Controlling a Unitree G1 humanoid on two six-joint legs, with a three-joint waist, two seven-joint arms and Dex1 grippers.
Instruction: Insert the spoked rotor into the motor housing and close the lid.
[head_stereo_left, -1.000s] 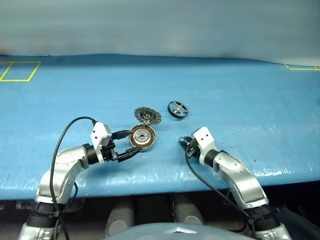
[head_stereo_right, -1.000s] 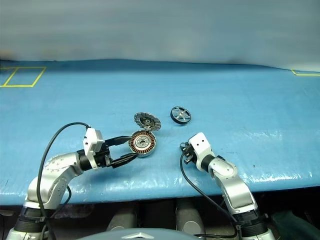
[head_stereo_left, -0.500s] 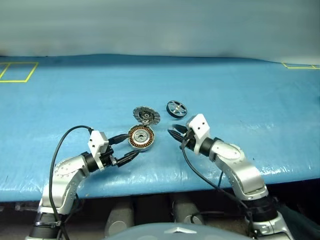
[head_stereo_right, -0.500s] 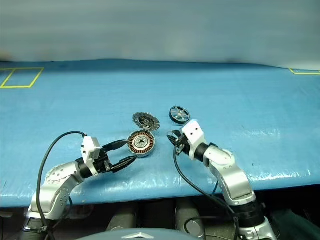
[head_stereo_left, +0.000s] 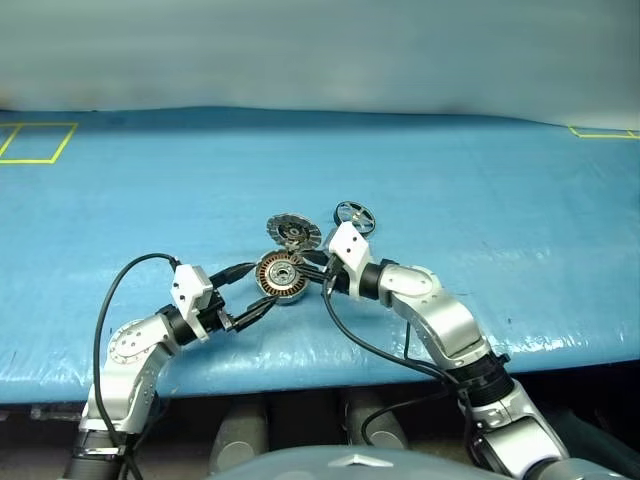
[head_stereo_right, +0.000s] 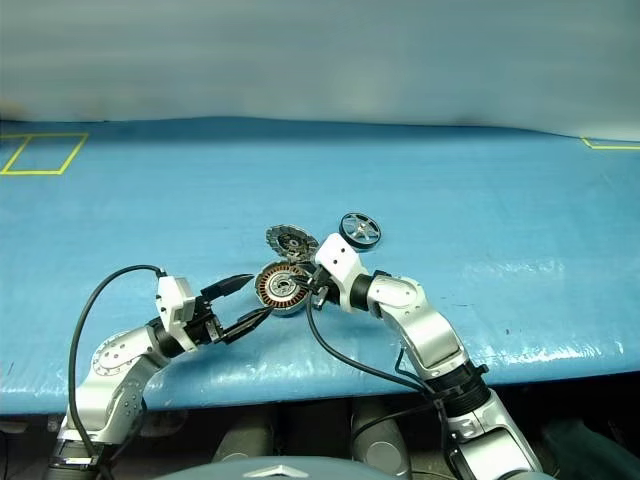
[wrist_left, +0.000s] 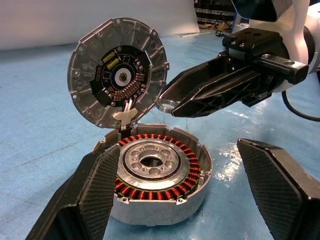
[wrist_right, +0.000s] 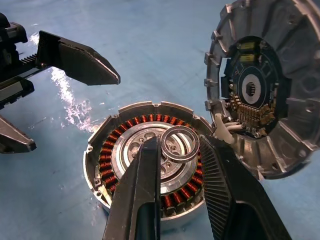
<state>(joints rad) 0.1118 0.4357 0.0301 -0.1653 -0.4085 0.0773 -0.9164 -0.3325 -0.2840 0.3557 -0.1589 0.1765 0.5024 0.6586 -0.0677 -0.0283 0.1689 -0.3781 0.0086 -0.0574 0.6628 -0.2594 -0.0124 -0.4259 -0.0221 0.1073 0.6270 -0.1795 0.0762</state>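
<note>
The motor housing (head_stereo_left: 280, 276) lies on the blue table, its copper windings (wrist_right: 107, 150) facing up. Its lid (head_stereo_left: 293, 232) stands raised behind it on a hinge, ribbed inner face (wrist_left: 117, 75) showing. The spoked rotor (head_stereo_left: 354, 214) rests on the table just to the right of the lid. My left gripper (head_stereo_left: 262, 287) is open, both fingers clear of the housing. My right gripper (wrist_right: 180, 150) is shut on a thin metal ring (wrist_right: 180, 143), held just above the housing's silver hub.
The blue table cover (head_stereo_left: 480, 200) stretches wide on all sides. A yellow tape square (head_stereo_left: 38, 142) marks the far left, another yellow corner (head_stereo_left: 600, 132) the far right. The table's front edge (head_stereo_left: 300, 375) runs just below both arms.
My right gripper has swung left and risen from the table's right side to above the housing, carrying the ring. The left gripper has stayed beside the housing, only turning slightly.
</note>
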